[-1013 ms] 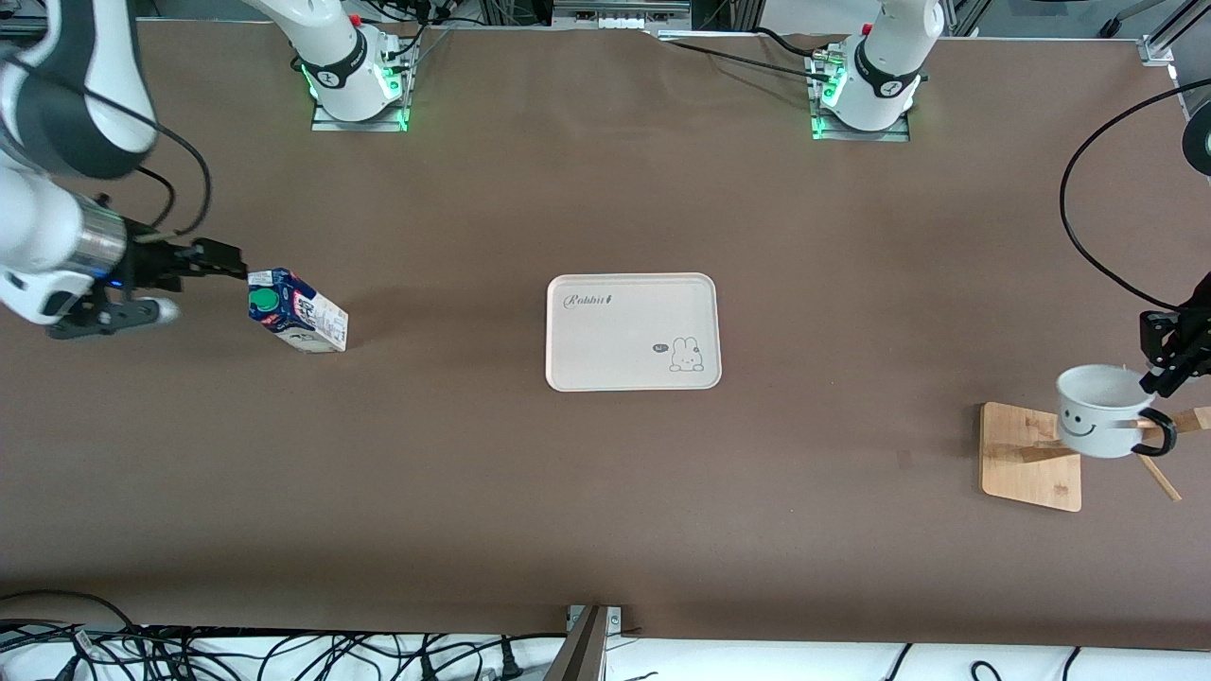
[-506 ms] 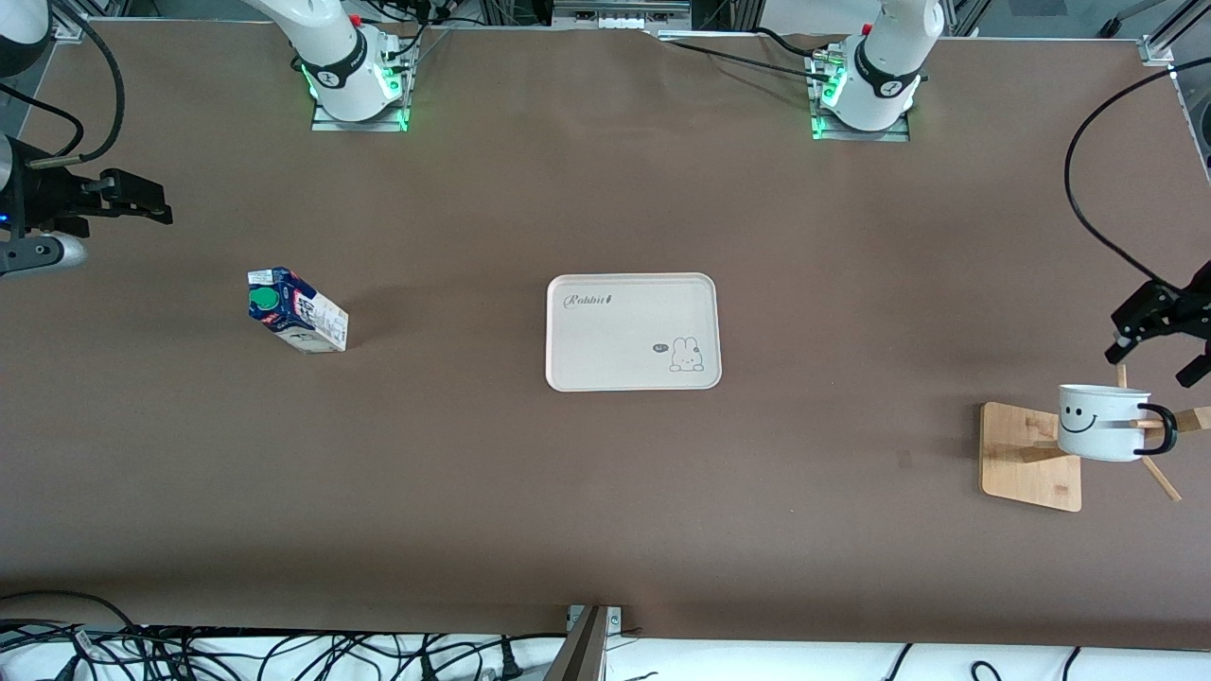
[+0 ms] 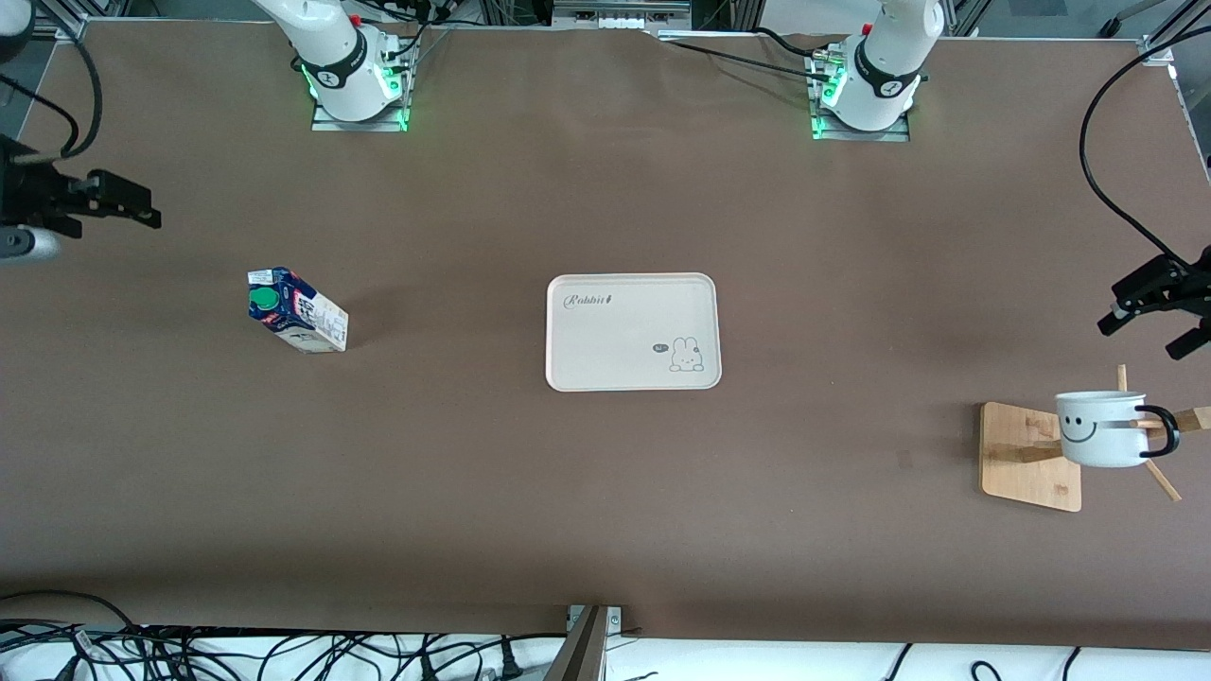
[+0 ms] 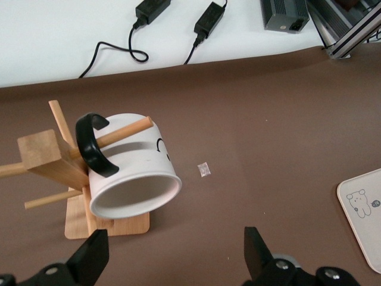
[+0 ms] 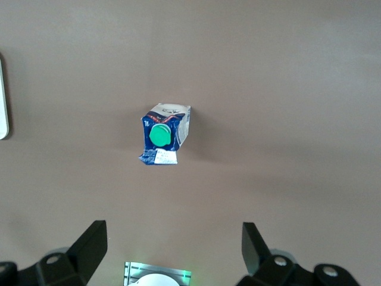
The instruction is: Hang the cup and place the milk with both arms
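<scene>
The cup [image 3: 1102, 427] hangs by its black handle on a peg of the wooden rack [image 3: 1026, 454] at the left arm's end of the table. In the left wrist view the cup [image 4: 134, 179] hangs on the rack [image 4: 44, 158]. My left gripper [image 3: 1149, 326] is open and empty in the air, apart from the cup; it also shows in its wrist view [image 4: 174, 253]. The milk [image 3: 298, 322] stands on the table toward the right arm's end, green cap up [image 5: 164, 140]. My right gripper [image 3: 142, 208] is open and empty, well apart from the milk, and shows in its wrist view [image 5: 172, 244].
A white tray [image 3: 615, 350] with a rabbit drawing lies in the middle of the table, nothing on it; its corner shows in the left wrist view [image 4: 363, 208]. A small white scrap [image 4: 204, 170] lies on the brown cloth near the rack.
The left gripper has let go of the cup and drawn away; the cup has settled level on the peg. The right gripper has pulled back from beside the milk toward the table's end.
</scene>
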{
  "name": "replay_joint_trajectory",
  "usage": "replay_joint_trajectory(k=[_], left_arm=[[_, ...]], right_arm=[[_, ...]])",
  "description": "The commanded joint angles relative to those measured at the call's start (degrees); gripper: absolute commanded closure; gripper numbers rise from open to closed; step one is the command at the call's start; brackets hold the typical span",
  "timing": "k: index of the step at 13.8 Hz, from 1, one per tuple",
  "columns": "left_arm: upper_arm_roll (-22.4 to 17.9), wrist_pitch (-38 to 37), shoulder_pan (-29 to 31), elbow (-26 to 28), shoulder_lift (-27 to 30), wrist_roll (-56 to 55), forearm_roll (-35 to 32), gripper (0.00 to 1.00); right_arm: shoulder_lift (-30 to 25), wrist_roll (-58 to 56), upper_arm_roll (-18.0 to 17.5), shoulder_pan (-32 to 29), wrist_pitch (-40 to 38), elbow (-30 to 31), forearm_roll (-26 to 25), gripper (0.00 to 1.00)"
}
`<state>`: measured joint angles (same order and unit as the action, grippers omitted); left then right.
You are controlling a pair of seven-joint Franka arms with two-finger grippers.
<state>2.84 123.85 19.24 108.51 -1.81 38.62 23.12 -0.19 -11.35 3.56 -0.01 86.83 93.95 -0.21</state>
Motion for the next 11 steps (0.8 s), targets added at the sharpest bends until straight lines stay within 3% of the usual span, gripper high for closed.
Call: replay_joint_trajectory(k=[1,6,9,11], left_arm=[[-1.17,-7.97,-3.15,-3.72,1.99,-8.88,-5.71,0.0],[-1.08,-20.47,-8.68,-13.13,1.46,-21.81,-14.67,0.0],[-1.0,-26.27,-13.95,-15.17,1.46,-27.44,-20.21,0.0],[-0.65,-27.87,-15.98,-15.08,1.29,-30.96,-20.4,0.0]], right_arm=[[-7.02,0.72,-1.28,-1.74,1.23,3.96,-2.16,0.0],[-5.08,9.39,0.13,-1.22,1.41,2.3,0.55,0.0],[-3.77,10.21,-0.22,-1.13,1.06,0.64,0.38,0.0],[-2.98,10.3,-0.48,-0.95,0.79,-0.95,-1.54,0.0]])
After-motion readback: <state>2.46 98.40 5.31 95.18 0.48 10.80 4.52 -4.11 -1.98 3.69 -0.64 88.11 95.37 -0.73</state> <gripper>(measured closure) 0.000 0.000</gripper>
